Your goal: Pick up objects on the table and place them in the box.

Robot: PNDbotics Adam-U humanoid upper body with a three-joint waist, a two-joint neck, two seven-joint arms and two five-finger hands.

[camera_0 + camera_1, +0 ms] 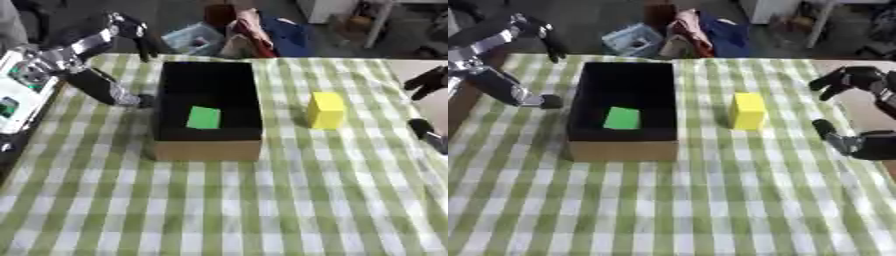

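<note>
We see the yellow block (747,110) standing upright on the checked tabletop (710,200), just right of the box (622,145), where a green piece (621,118) already lies. Our right hand (852,80) is nearer, fingers spread and empty, with bare cloth between; our left hand (531,27) hangs open beyond the box's far-left corner.
</note>
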